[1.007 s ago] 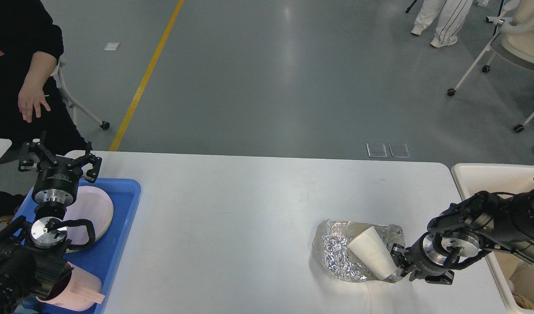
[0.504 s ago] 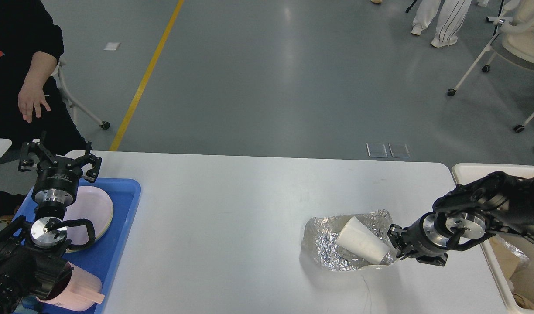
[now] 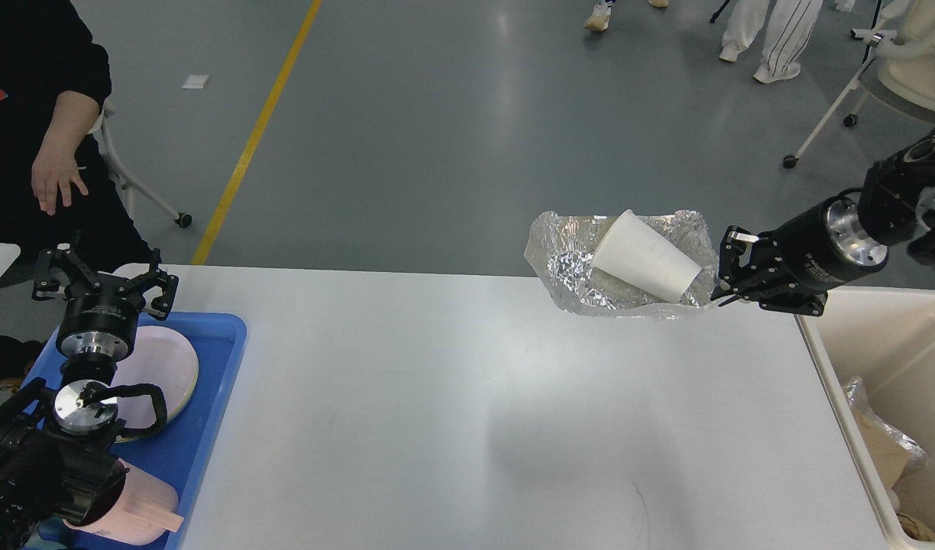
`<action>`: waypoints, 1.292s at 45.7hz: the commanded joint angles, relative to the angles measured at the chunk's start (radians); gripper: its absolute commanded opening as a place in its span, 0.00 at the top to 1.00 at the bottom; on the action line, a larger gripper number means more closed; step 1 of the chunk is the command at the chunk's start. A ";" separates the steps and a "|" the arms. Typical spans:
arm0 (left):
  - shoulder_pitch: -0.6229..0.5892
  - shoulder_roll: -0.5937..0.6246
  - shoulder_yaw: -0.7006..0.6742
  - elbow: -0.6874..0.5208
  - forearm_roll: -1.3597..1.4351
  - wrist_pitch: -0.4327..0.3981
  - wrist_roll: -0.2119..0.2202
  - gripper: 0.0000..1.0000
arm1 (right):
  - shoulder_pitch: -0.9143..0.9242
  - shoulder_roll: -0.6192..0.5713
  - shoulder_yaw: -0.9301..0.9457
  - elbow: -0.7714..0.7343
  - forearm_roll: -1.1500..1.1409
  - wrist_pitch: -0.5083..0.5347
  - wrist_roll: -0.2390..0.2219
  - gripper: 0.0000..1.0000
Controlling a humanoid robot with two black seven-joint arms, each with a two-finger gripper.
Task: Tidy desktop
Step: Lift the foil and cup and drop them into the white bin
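The right gripper (image 3: 723,271) is clamped on the right edge of a crumpled foil sheet (image 3: 582,263), its fingers pinched together on the rim with little gap between them, and it holds the sheet up in the air above the far right part of the desktop (image 3: 467,382). A white paper cup (image 3: 647,256) lies on its side in the foil, its mouth away from the gripper (whether the fingers also touch the cup's base cannot be told from here). The left gripper (image 3: 105,279) hangs over the far end of a blue tray (image 3: 208,428) at the left edge of the desktop, its two fingers spread wide apart and holding nothing; a pale pink plate (image 3: 166,367) lies in the tray below it, and a pink container (image 3: 143,508) lies at the tray's near end. A cream-white bin (image 3: 834,374) stands just beside the right edge of the desktop, with crumpled wrapping inside. Compared with half a second ago, the foil and cup have left the table surface, where they were resting near the right front, and now sit higher and farther back; the right arm has risen with them, uncovering more of the bin. The left arm has not moved.
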 commanded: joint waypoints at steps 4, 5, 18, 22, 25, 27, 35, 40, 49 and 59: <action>0.000 0.000 0.000 0.000 0.000 0.000 0.000 0.04 | 0.066 -0.012 -0.003 -0.002 0.003 0.054 0.000 1.00; 0.000 0.000 0.000 0.000 0.000 0.000 0.000 0.04 | 0.067 -0.014 -0.003 -0.004 0.004 0.054 0.000 1.00; 0.000 0.000 0.000 0.000 0.000 0.000 0.000 0.04 | 0.075 -0.035 -0.010 -0.033 0.006 0.053 -0.001 1.00; 0.000 0.000 0.000 0.000 0.000 0.000 0.000 0.04 | 0.063 -0.037 -0.030 -0.077 0.007 0.040 -0.001 1.00; 0.000 0.000 0.000 0.000 0.000 0.000 0.000 0.04 | 0.047 -0.044 -0.073 -0.117 0.011 0.025 -0.001 1.00; -0.001 0.000 0.000 0.000 0.000 0.000 0.000 0.04 | 0.032 -0.055 -0.099 -0.126 0.012 0.002 -0.001 1.00; 0.000 0.000 0.000 0.000 0.000 0.000 0.000 0.04 | -0.103 -0.158 -0.110 -0.139 0.012 -0.116 -0.001 1.00; 0.000 0.000 0.000 0.000 0.000 0.000 0.000 0.04 | -0.216 -0.225 -0.076 -0.185 0.035 -0.197 -0.001 1.00; 0.000 0.000 0.000 0.000 0.000 0.000 0.000 0.04 | -0.480 -0.247 -0.010 -0.264 0.162 -0.380 -0.001 1.00; 0.000 0.000 0.000 0.000 0.000 0.000 0.000 0.04 | -0.719 -0.248 0.132 -0.346 0.172 -0.532 -0.001 1.00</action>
